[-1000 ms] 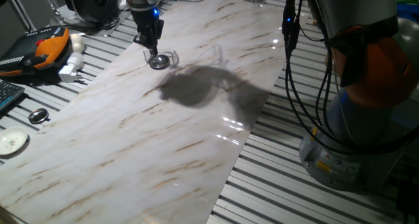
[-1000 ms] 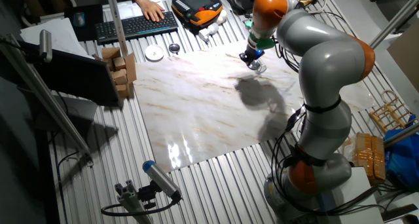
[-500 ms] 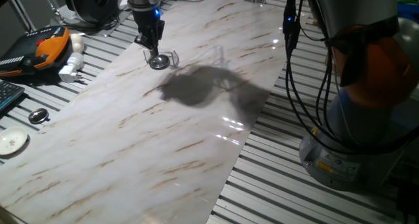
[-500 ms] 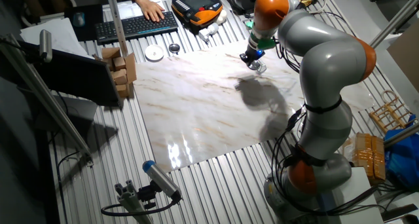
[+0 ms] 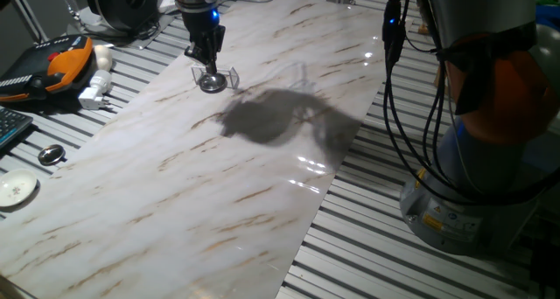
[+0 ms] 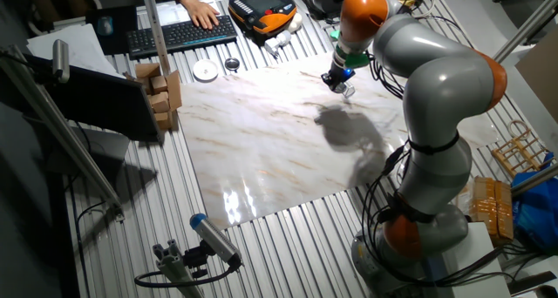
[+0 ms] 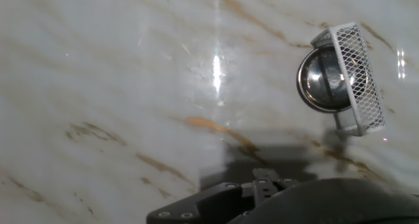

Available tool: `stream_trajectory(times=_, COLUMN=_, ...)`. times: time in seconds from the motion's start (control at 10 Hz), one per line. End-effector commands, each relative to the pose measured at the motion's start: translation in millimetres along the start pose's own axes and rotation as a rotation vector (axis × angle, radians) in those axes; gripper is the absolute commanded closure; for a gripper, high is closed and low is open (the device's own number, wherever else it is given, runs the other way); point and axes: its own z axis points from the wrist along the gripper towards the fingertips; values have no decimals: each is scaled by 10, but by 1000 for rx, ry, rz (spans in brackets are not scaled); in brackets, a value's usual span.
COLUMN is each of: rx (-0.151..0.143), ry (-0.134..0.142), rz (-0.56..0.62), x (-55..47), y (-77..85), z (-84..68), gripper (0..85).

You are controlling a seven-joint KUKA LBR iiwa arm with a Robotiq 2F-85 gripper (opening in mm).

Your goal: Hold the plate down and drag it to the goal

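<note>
Plate (image 5: pixel 212 83) sits on the marble-patterned board (image 5: pixel 219 177), near the board's far edge in one fixed view, with the goal (image 5: pixel 226 74) immediately beside it. In the hand view the plate (image 7: pixel 323 80) is a shiny round dish with a raised rim, and the goal (image 7: pixel 355 76) appears as a bracket whose wall shows a mesh-like pattern, overlapping the plate's right side. The plate seems to lie partly within the bracket, touching or nearly touching its wall; whether it is fully seated cannot be told.

Gripper (image 5: pixel 206 65) hangs above the board, off to one side of the plate, fingers pointing down. In one fixed view the fingertips appear close together and end well above the plate's upper surface, not touching it. The fingers are fully shut, and nothing is seen clasped between them. In the other fixed view the gripper (image 6: pixel 337 78) is at the same spot, with the plate (image 6: pixel 348 91) a small bright patch next to it in the picture. The hand view shows only dark housing along its bottom edge, no fingertips.

Off the board, on the slatted metal table (image 5: pixel 367 246), lie a flat white disc (image 5: pixel 16 190), a smaller dark-centred metal disc (image 5: pixel 51 155) and an orange-and-black handset (image 5: pixel 61 61). A keyboard (image 6: pixel 181 33) with a person's hand (image 6: pixel 202 15) resting on it appears in the other fixed view.
</note>
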Motion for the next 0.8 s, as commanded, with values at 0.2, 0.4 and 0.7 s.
stream_trajectory(times=0.2, rx=0, ry=2, rz=6, x=13, y=20, z=11, gripper=850)
stream_trajectory(times=0.4, rx=6, ry=2, rz=1, x=17, y=18, z=15, gripper=850)
stream_trajectory(times=0.7, rx=-40, ry=11, rz=37, x=27, y=54, z=32, gripper=850)
